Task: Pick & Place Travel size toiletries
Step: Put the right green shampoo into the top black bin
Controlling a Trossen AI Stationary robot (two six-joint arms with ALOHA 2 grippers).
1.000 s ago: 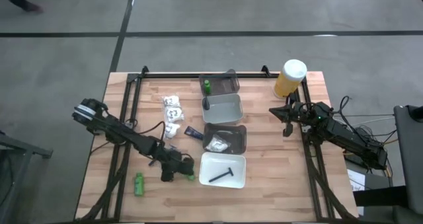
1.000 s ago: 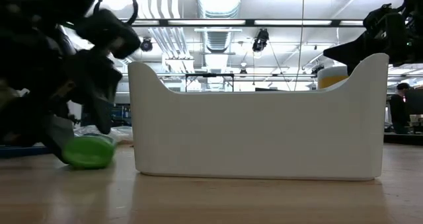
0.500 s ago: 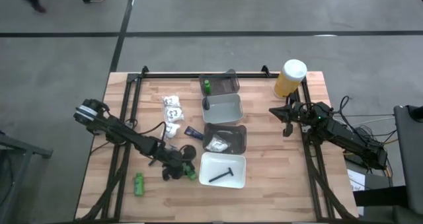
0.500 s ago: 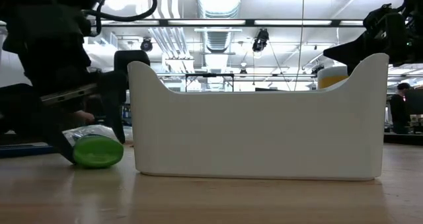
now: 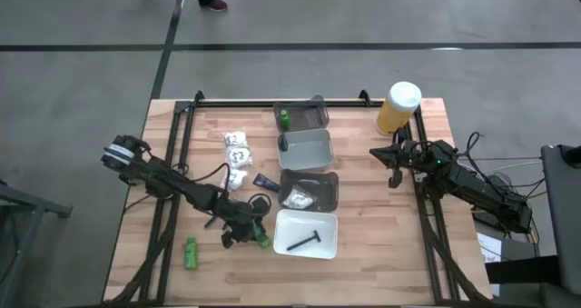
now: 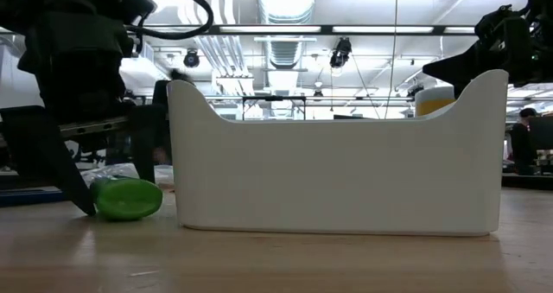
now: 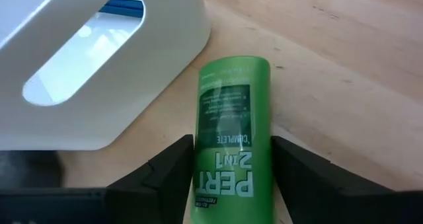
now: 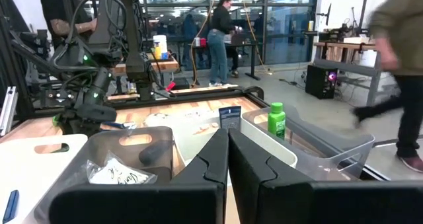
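A small green bottle (image 7: 231,112) lies on its side on the wood, close to the white tray's near-left corner (image 5: 281,235). My left gripper (image 5: 243,230) is open, with one finger on each side of the bottle (image 6: 128,199) and fingertips down at the table. A second green bottle (image 5: 191,252) lies near the table's near edge. White packets (image 5: 237,144) and a dark blue tube (image 5: 265,183) lie to the left of the trays. A dark razor stick (image 5: 304,241) lies in the white tray. My right gripper (image 5: 392,167) is shut and waits by the yellow container. My left gripper comes down slanting from the table's left, its fingers (image 7: 175,168) running along the long sides of the lying green bottle near its bottom end (image 7: 228,184). The bottle rests on the table. I cannot tell whether the fingers touch it.
Several trays stand in a row down the table's middle: a grey one with a green bottle (image 5: 284,118), a light one (image 5: 307,150), a grey one with a packet (image 5: 298,199), and the white one. The yellow white-capped container (image 5: 398,106) stands far right. People move beyond the table.
My left gripper has moved a little toward the white tray and turned, but is still tilted. It has come down so that one finger stands on each side of the green bottle.
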